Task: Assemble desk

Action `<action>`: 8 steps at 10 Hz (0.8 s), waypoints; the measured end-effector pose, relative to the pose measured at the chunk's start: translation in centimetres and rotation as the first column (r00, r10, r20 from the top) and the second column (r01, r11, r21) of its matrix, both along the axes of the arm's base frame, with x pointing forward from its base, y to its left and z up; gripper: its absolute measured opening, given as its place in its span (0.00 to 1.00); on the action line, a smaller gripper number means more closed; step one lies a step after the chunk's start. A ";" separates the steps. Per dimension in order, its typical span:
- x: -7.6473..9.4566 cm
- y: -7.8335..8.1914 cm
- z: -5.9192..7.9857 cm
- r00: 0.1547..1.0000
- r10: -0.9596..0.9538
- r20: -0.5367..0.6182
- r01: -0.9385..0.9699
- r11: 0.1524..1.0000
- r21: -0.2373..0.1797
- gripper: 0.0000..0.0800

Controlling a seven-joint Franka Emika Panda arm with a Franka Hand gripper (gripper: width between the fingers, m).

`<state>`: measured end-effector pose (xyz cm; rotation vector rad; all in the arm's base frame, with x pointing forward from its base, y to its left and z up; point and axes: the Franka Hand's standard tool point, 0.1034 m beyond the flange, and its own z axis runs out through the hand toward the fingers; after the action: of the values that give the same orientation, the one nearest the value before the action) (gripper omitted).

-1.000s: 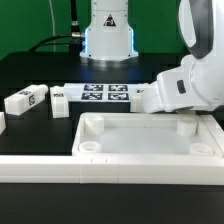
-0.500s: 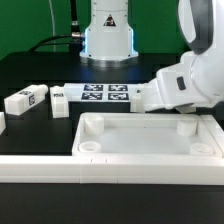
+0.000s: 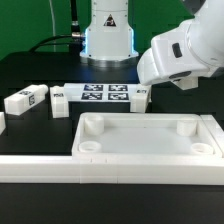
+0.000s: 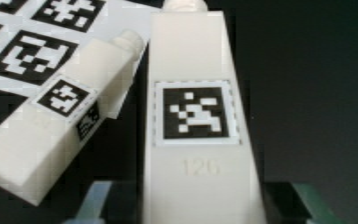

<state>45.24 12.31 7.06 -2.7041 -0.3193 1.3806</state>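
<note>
We see the dark two-finger gripper [image 4: 197, 197] pinching one white square-section plastic leg [image 4: 194, 100], while the large white plastic tray-like desk top [image 3: 140, 119] lies along the bench edge nearest the exterior camera.

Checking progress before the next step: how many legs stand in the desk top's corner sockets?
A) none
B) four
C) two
A: all four sockets of the desk top show empty, and a leg lies loose off to the side.
</note>
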 end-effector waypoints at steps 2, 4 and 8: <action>1.0 -0.1 0.2 0.998 -0.016 0.057 0.015 1.000 0.014 0.36; 2.8 -1.3 2.9 0.985 -0.077 0.154 0.072 0.997 0.036 0.36; 4.7 -2.4 6.6 0.921 -0.101 0.376 0.083 0.995 0.062 0.36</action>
<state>49.93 9.93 13.64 -2.8926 -0.2405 0.8075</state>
